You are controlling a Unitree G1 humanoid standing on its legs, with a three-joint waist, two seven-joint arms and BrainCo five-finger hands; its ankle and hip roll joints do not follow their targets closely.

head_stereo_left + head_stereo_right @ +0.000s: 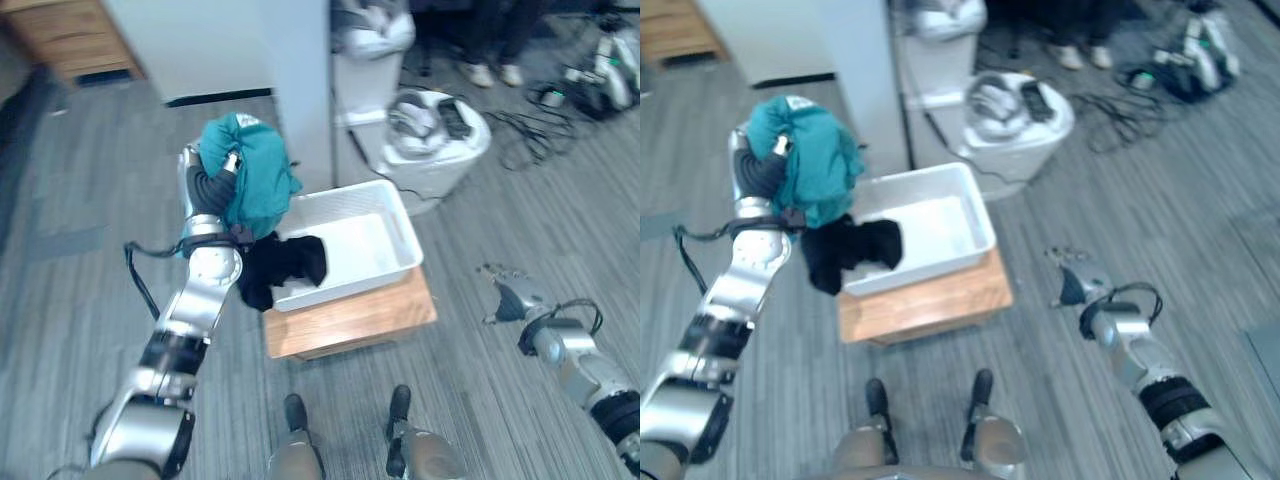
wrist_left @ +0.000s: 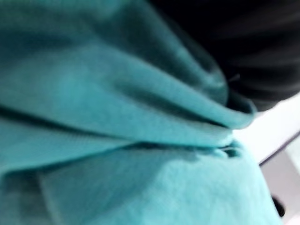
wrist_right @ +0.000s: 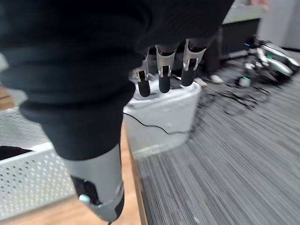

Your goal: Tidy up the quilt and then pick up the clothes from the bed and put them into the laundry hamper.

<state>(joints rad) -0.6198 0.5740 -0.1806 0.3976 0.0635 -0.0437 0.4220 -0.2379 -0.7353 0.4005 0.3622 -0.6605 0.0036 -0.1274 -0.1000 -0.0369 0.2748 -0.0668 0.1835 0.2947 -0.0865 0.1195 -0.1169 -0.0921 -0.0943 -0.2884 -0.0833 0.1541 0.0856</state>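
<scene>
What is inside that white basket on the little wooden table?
The white basket holds part of a black garment, which spills over its near-left rim. The rest of its floor looks bare. The teal garment hangs above that corner, hiding the left hand's fingers.

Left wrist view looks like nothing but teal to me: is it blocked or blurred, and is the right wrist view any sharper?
Left wrist view: the teal garment lies right against the lens, soft and out of focus, with part of the black left hand beside it. Right wrist view: the floor is streaked with motion blur, while the right hand and its fingers stay fairly crisp.
</scene>
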